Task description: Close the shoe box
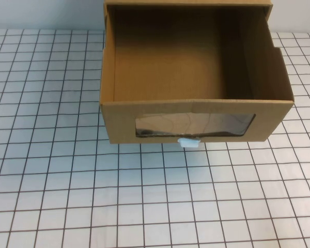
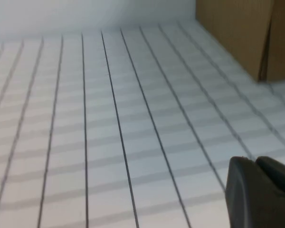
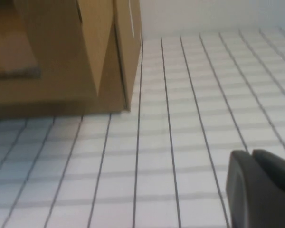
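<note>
Gridded table (image 1: 67, 196), lower frame, bare; shoe box (image 1: 196, 121), upper centre, drawer pulled open: light, stiff cardboard, best pushed flat on front panel beside white pull tab (image 1: 188, 142); left gripper (image 2: 261, 190) and right gripper (image 3: 261, 187) low beside it, finger state indeterminable.

A: Shoe box (image 1: 196, 111) plain brown cardboard, inside darker brown in shade. Clear window (image 1: 195, 125) shows murky grey-brown. Pull tab (image 1: 188, 142) white.

B: Table (image 1: 51, 170)?

A: White with a thin dark grid of squares all over, same pattern under both arms.

B: Grippers?

A: Left gripper (image 2: 261, 192) black, matte, low over the white grid, brown box well ahead of it. Right gripper (image 3: 261, 187) same black, brown cardboard ahead and off to its side.
</note>
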`<state>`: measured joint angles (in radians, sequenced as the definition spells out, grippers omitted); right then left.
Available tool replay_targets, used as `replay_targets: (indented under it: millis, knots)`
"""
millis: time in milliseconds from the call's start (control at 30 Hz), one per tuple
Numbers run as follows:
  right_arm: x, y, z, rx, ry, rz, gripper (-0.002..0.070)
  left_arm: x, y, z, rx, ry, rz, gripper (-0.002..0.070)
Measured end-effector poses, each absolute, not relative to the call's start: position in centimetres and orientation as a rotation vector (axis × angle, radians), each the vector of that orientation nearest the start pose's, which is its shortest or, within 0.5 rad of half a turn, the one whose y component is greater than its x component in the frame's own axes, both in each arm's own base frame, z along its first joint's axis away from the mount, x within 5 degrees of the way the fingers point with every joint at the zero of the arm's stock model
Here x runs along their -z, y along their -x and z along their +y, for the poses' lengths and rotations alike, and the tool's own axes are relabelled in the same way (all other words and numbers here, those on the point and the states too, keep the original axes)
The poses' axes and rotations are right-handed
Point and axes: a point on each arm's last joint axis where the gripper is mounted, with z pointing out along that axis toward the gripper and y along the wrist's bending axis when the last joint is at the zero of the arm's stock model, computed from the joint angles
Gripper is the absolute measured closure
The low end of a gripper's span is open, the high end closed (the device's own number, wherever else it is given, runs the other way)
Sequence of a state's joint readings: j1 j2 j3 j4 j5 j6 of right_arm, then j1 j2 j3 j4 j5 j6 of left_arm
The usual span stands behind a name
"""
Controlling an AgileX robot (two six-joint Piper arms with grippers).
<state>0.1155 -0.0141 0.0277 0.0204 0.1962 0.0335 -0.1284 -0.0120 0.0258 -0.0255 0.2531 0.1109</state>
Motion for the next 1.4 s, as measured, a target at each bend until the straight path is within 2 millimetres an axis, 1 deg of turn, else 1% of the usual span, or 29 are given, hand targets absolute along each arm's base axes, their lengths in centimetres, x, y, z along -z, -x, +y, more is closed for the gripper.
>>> replay_targets:
  millis: [100, 300, 400, 567, 667, 733, 800, 833, 900, 933, 1000, 1033, 1067, 1133, 1167, 1200, 1267, 1333, 1400]
  knots:
    - [-20.3, -5.6, 0.7, -0.136, 0.047, 1.521, 0.0690, -19.5, -5.6, -0.7, 0.054, -0.155, 1.600, 0.0680]
    - [-23.7, -4.7, 0.5, -0.146, 0.029, 1.125, 0.0690, -23.1, -5.0, -0.6, 0.104, -0.072, 1.199, 0.0680]
    - [-24.7, -4.2, 0.4, -0.149, 0.022, 1.007, 0.0690, -24.3, -4.5, -0.5, 0.108, -0.058, 1.063, 0.0680]
    - [-25.6, -3.5, 0.2, -0.156, 0.007, 0.877, 0.0690, -25.0, -4.0, -0.3, 0.125, -0.035, 0.963, 0.0680]
    - [-26.4, -2.8, 0.0, -0.185, -0.021, 0.755, 0.0690, -26.1, -3.2, -0.1, 0.207, 0.025, 0.819, 0.0680]
    - [-27.4, -2.2, -0.1, -0.229, -0.048, 0.683, 0.0690, -26.8, -2.7, 0.1, 0.261, 0.055, 0.738, 0.0680]
    - [-29.4, -1.4, -0.3, -0.287, -0.070, 0.621, 0.0690, -28.4, -2.0, 0.2, 0.296, 0.068, 0.678, 0.0680]
    - [-30.8, -0.8, -0.3, -0.300, -0.072, 0.584, 0.0690, -29.2, -1.7, 0.2, 0.304, 0.069, 0.658, 0.0680]
    - [-33.8, 0.5, -0.4, -0.336, -0.075, 0.560, 0.0690, -31.6, -0.8, 0.3, 0.316, 0.069, 0.623, 0.0680]
    - [-34.9, 0.9, -0.4, -0.347, -0.075, 0.572, 0.0690, -32.6, -0.4, 0.3, 0.320, 0.067, 0.626, 0.0680]
    - [-37.8, 2.2, -0.5, -0.360, -0.072, 0.592, 0.0690, -35.4, 0.4, 0.4, 0.327, 0.064, 0.637, 0.0680]
    - [-38.9, 2.5, -0.5, -0.366, -0.072, 0.613, 0.0690, -36.8, 0.7, 0.4, 0.330, 0.062, 0.644, 0.0680]
    - [-40.2, 2.6, -0.5, -0.366, -0.071, 0.655, 0.0690, -38.1, 0.6, 0.3, 0.331, 0.061, 0.684, 0.0680]
    - [-42.3, 2.0, -0.3, -0.367, -0.073, 0.767, 0.0690, -40.3, -0.3, 0.1, 0.331, 0.059, 0.791, 0.0680]
    - [-43.1, 1.2, -0.2, -0.368, -0.076, 0.852, 0.0690, -41.3, -1.1, 0.0, 0.330, 0.058, 0.867, 0.0680]
    - [-43.3, 0.4, 0.0, -0.365, -0.078, 0.943, 0.0690, -42.1, -2.1, -0.2, 0.330, 0.059, 0.953, 0.0680]
    - [-43.8, -2.0, 0.3, -0.356, -0.085, 1.133, 0.0690, -43.1, -4.8, -0.6, 0.324, 0.059, 1.142, 0.0680]
    - [-43.5, -4.4, 0.7, -0.343, -0.089, 1.296, 0.0690, -43.9, -7.1, -1.0, 0.318, 0.059, 1.283, 0.0680]
    - [-42.9, -6.8, 1.0, -0.326, -0.089, 1.418, 0.0690, -44.1, -9.5, -1.4, 0.304, 0.055, 1.402, 0.0680]
